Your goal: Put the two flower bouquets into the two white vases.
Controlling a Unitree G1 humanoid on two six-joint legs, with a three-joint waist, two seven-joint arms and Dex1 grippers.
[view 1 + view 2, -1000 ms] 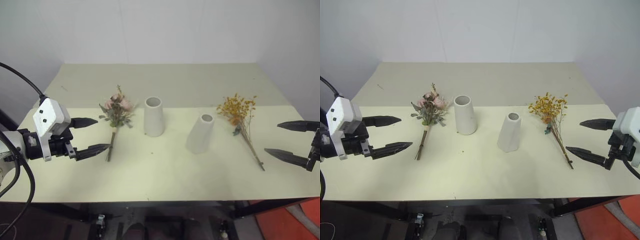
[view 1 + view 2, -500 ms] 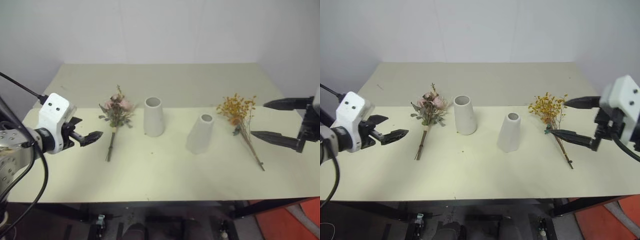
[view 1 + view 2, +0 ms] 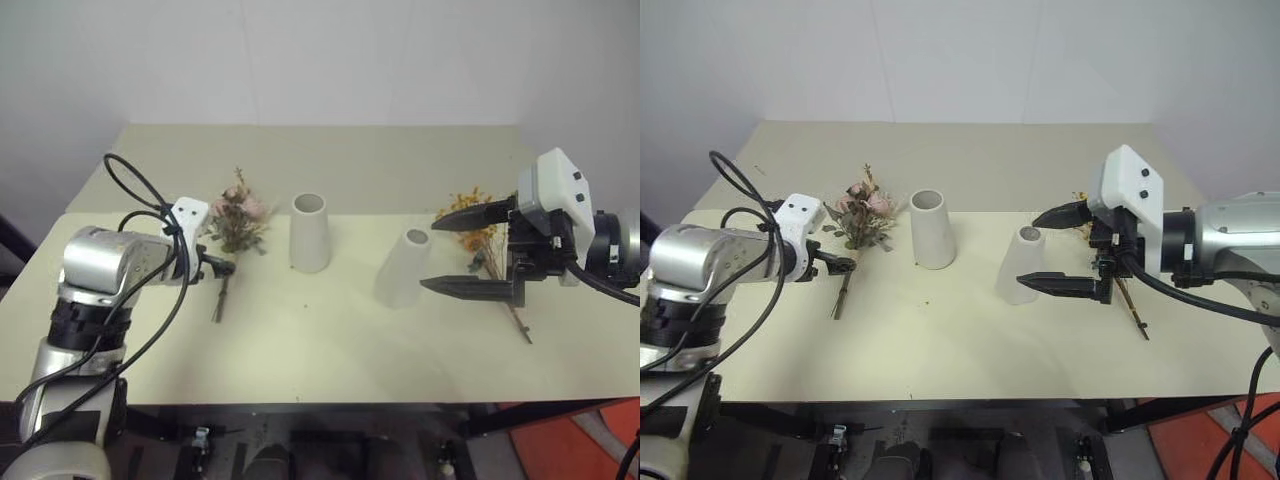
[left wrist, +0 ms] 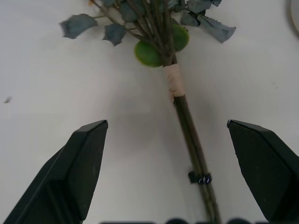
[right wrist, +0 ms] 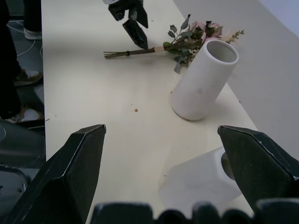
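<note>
In my left wrist view I am seeing what the head views do not give: a pale tape band and a small black tie on the stems of the rose bouquet [image 4: 180, 109], lying between my released jaws but not touched. The left gripper [image 3: 222, 266] is hanging just over those stems. The right gripper [image 3: 1055, 248] is also standing wide, grasping nothing, with the shorter vase [image 3: 1019, 265] just beside its jaws. The yellow bouquet [image 3: 478, 232] is lying behind that gripper and is partly hidden by it. The right wrist view is showing the taller vase [image 5: 203, 79] ahead of its jaws and the shorter one cut off near them. Both vases are standing on the cream surface [image 3: 300, 340].
</note>
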